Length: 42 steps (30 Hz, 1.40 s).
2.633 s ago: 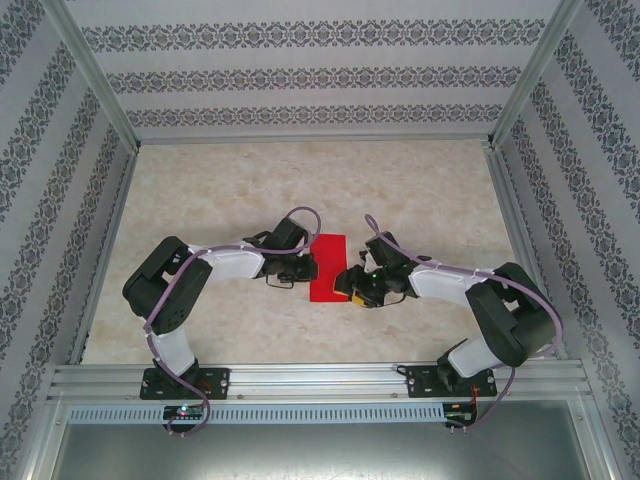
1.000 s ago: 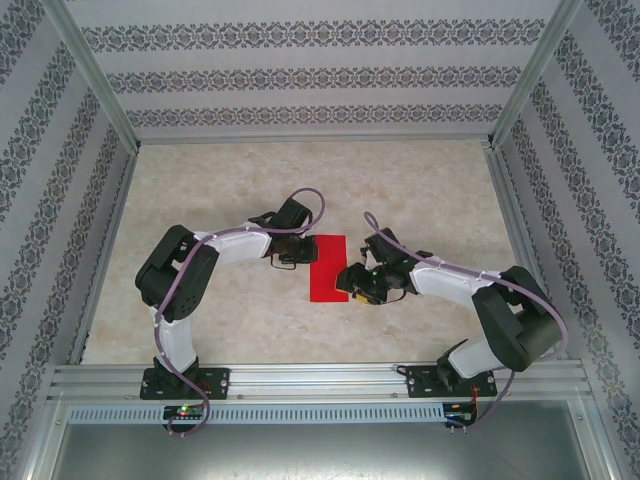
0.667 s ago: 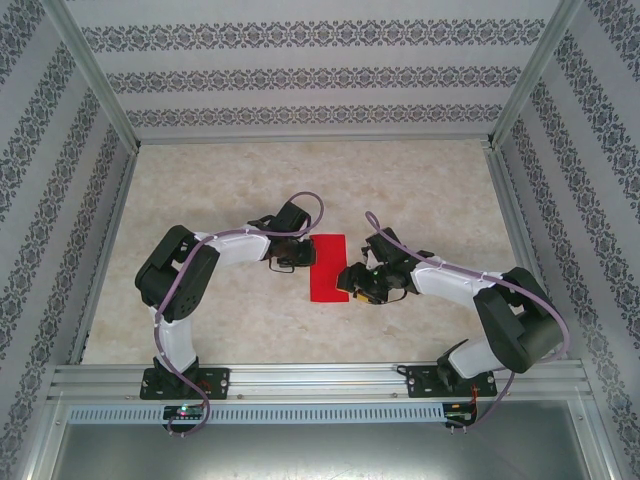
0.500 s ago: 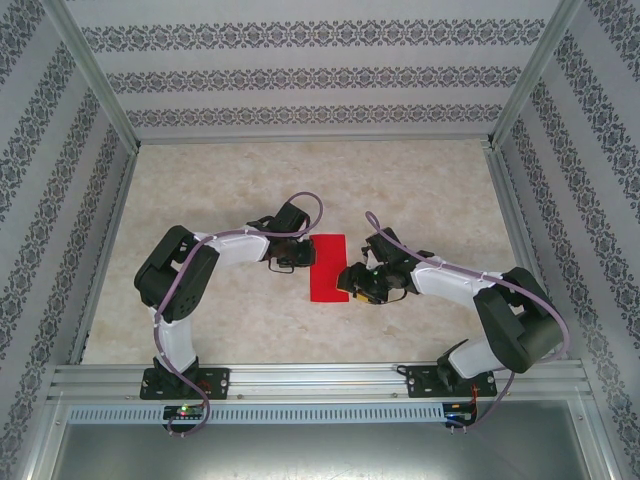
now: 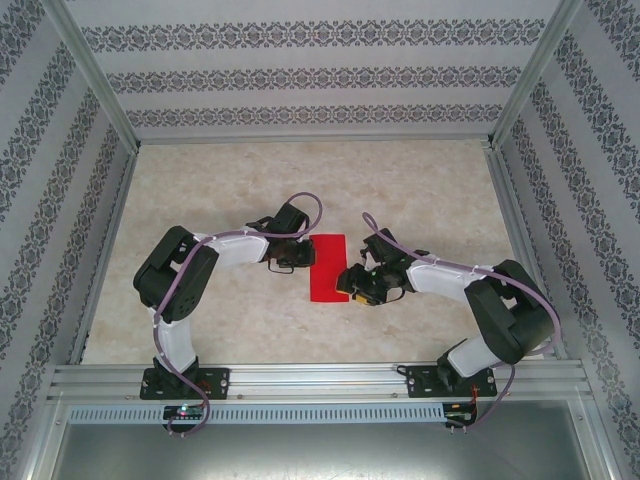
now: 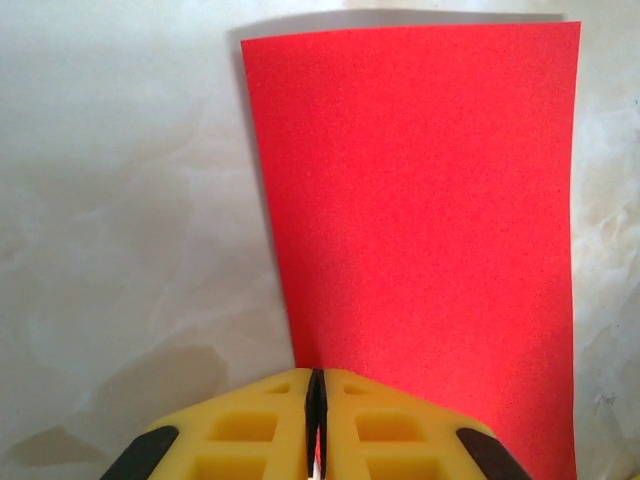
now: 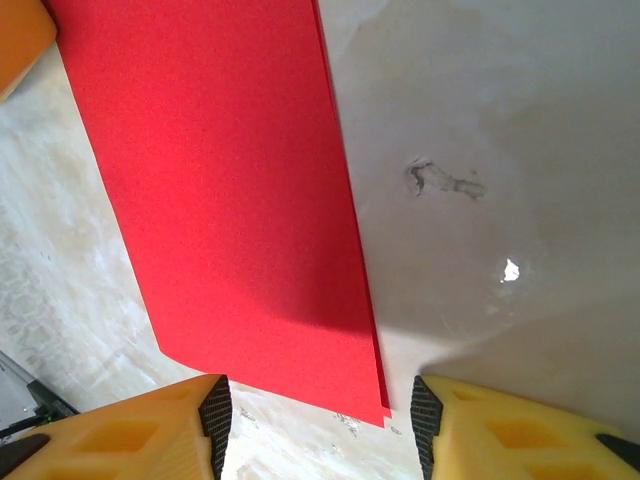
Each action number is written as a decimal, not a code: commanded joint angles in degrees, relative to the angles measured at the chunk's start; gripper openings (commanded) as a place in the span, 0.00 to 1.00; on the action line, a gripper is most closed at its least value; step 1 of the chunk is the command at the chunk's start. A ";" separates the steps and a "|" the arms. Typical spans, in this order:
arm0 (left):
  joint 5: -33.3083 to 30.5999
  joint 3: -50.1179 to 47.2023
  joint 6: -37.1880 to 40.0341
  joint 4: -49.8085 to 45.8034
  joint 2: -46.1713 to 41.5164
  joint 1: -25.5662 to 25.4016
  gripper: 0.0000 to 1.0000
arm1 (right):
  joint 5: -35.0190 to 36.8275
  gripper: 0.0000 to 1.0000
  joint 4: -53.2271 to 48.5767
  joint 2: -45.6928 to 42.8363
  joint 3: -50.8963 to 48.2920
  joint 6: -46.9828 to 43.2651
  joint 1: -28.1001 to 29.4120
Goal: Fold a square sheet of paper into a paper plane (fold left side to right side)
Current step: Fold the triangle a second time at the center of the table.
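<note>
**A:** Where is the square sheet of paper (image 5: 327, 267)?

**B:** It lies flat on the table (image 5: 420, 190) as a narrow red rectangle, between the two grippers. From the right wrist camera, two layers show along one long edge (image 7: 220, 190).

**A:** And the left gripper (image 5: 297, 255)?

**B:** It is at the sheet's left long edge, towards the far end. In its own wrist view the yellow fingers are pressed together with only a thin dark seam between them (image 6: 316, 385). The red sheet (image 6: 420, 230) spreads away from the tips, its near edge running under them. I can't say for sure whether the tips pinch that edge or just sit on it, as the contact is hidden below the fingers.

**A:** The right gripper (image 5: 352, 285)?

**B:** It is at the sheet's near right corner. Its jaws stand well apart (image 7: 318, 400) and grip nothing. The corner of the paper lies in the gap between them, nearer the right-hand fingertip.
</note>
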 commanded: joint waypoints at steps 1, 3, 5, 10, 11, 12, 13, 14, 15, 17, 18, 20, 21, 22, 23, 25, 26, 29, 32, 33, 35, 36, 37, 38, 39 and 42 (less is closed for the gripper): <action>-1.55 -1.74 0.73 -1.58 0.57 0.36 0.14 | -1.12 0.51 3.49 1.91 1.14 1.17 1.43; -1.52 -1.65 0.77 -1.52 0.57 0.35 0.14 | -1.22 0.50 3.59 1.88 1.32 1.29 1.53; -1.51 -1.63 0.83 -1.67 0.58 0.32 0.13 | -1.13 0.50 3.57 1.63 1.51 1.38 1.61; -1.48 -1.65 0.93 -1.57 0.58 0.36 0.14 | -0.95 0.49 3.01 1.35 1.94 1.37 1.63; -1.50 -1.65 0.91 -1.53 0.56 0.36 0.14 | -0.95 0.49 2.97 1.46 2.03 1.38 1.72; -1.54 -1.62 0.91 -1.60 0.52 0.34 0.14 | -0.92 0.49 3.03 1.57 2.03 1.39 1.80; -1.55 -1.65 0.92 -1.58 0.58 0.36 0.14 | -0.87 0.49 3.02 1.54 2.03 1.43 1.88; -1.49 -1.63 0.91 -1.55 0.58 0.36 0.14 | -0.86 0.49 2.92 1.62 2.04 1.47 1.94; -1.62 -1.63 0.91 -1.59 0.58 0.36 0.14 | -0.77 0.49 2.88 1.83 2.03 1.45 1.98; -1.48 -1.50 1.01 -1.57 0.58 0.33 0.14 | -0.63 0.49 2.95 1.96 2.03 1.54 1.98; -1.55 -1.58 1.04 -1.56 0.58 0.36 0.13 | -0.64 0.49 2.99 1.92 2.03 1.56 1.98; -1.44 -1.61 1.00 -1.62 0.58 0.36 0.14 | -0.64 0.49 3.36 1.53 2.03 1.77 1.98; -1.40 -1.65 1.02 -1.63 0.50 0.36 0.14 | -0.56 0.49 3.38 1.24 2.08 1.82 1.90; -1.39 -1.66 1.03 -1.66 0.49 0.36 0.13 | -0.59 0.50 3.38 1.05 2.21 1.82 1.81; -1.39 -1.62 1.01 -1.56 0.30 0.36 0.14 | -1.05 0.51 3.45 1.04 2.29 1.95 1.65; -1.30 -1.74 1.00 -1.43 -0.04 0.36 0.14 | -1.61 0.52 3.38 1.39 2.14 2.26 1.24; -1.29 -1.73 1.03 -1.43 -0.28 0.36 0.14 | -1.52 0.52 3.32 1.51 1.89 2.30 1.19; -1.21 -1.66 1.09 -1.52 -0.61 0.36 0.14 | -2.15 0.53 5.44 2.18 0.80 2.98 0.76; -0.96 -1.58 1.09 -1.43 -0.74 0.36 0.14 | -3.78 0.53 11.00 2.52 -0.75 4.98 0.07; -0.74 -1.50 1.09 -1.50 -0.77 0.36 0.14 | -4.06 0.53 11.79 2.58 -0.73 5.23 0.00; -0.38 -1.45 1.05 -1.34 -1.04 0.36 0.14 | -4.42 0.53 12.69 2.78 -0.69 5.51 -0.04; -0.28 -1.48 1.08 -1.34 -1.31 0.36 0.15 | -4.47 0.53 12.80 2.84 -0.69 5.57 -0.04; -0.34 -1.40 1.07 -1.42 -1.51 0.36 0.15 | -4.47 0.53 12.81 2.68 -0.60 5.68 -0.09; -0.38 -1.31 1.05 -1.47 -1.78 0.36 0.16 | -4.55 0.53 12.77 2.59 -0.53 5.68 -0.15; -0.46 -1.18 1.00 -1.70 -2.06 0.33 0.18 | -4.56 0.53 12.81 2.54 -0.54 5.68 -0.13; -0.68 -0.14 1.50 -2.68 -2.82 0.44 0.21 | -4.64 0.53 11.63 2.41 -0.36 5.78 -0.13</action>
